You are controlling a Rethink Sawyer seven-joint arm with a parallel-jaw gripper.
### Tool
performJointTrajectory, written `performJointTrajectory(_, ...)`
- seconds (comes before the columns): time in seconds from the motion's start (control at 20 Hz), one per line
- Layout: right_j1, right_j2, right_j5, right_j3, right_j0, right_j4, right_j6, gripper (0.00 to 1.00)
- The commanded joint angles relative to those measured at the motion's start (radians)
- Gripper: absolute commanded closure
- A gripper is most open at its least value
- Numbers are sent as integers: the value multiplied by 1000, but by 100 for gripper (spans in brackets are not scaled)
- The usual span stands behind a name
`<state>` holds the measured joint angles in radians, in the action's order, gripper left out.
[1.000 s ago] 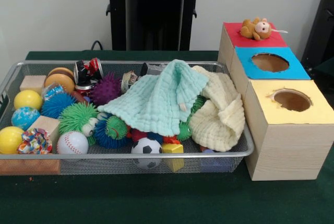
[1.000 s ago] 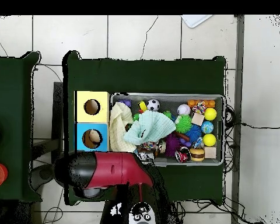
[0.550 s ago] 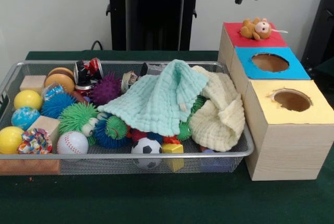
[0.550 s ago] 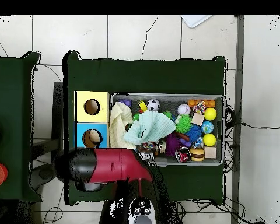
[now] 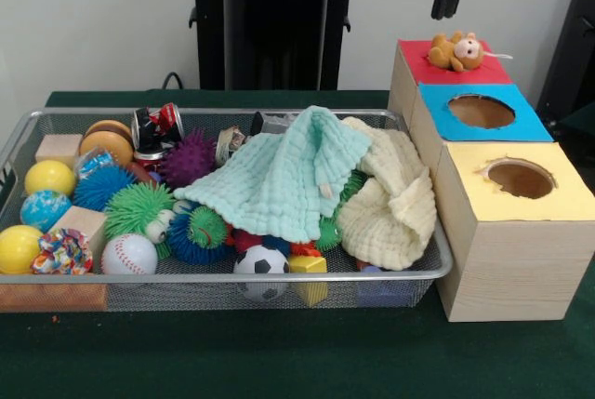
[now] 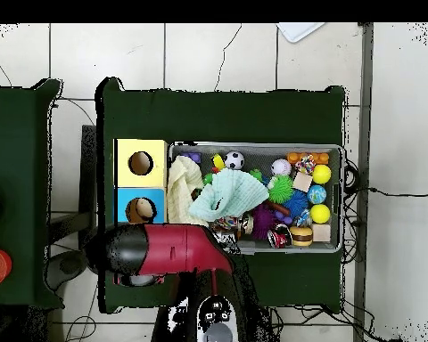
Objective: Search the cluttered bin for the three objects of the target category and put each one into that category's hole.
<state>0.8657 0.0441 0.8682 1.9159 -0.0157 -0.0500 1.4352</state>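
A tan-brown plush monkey (image 5: 456, 50) lies on the red paper surround (image 5: 420, 62) at the far end of the pale wooden box (image 5: 507, 269), covering the hole there. My gripper (image 5: 446, 4) hangs just above the monkey, not touching it, its two black fingers close together and empty. The wire mesh bin (image 5: 232, 278) lies left of the box, full of clutter. No tiger or other plush toy shows in it. In the overhead view my red arm (image 6: 168, 251) covers the red end of the box and hides the gripper.
A mint cloth (image 5: 279, 176) and a cream cloth (image 5: 390, 199) cover the bin's middle and right. Spiky balls, sports balls, wooden blocks and a can fill its left side. The blue-surrounded hole (image 5: 481, 111) and the yellow-surrounded hole (image 5: 521, 179) are open.
The gripper has come down and moved slightly right, to just above the monkey. Its fingers, spread apart before, now stand close together. The monkey has not moved.
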Motion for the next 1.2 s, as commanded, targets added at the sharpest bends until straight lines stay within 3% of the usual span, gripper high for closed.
performJointTrajectory(0.05,-16,66,3,-11,-17,-39,134,100)
performJointTrajectory(0.2,-76,86,-135,5,-28,-44,127,100)
performJointTrajectory(0.35,-261,106,-414,-6,-42,4,128,100)
performJointTrajectory(0.45,-341,100,-523,-23,-37,25,147,100)
performJointTrajectory(0.9,-415,85,-543,-35,-20,2,159,100)
performJointTrajectory(1.2,-354,71,-438,-20,-1,-10,168,100)
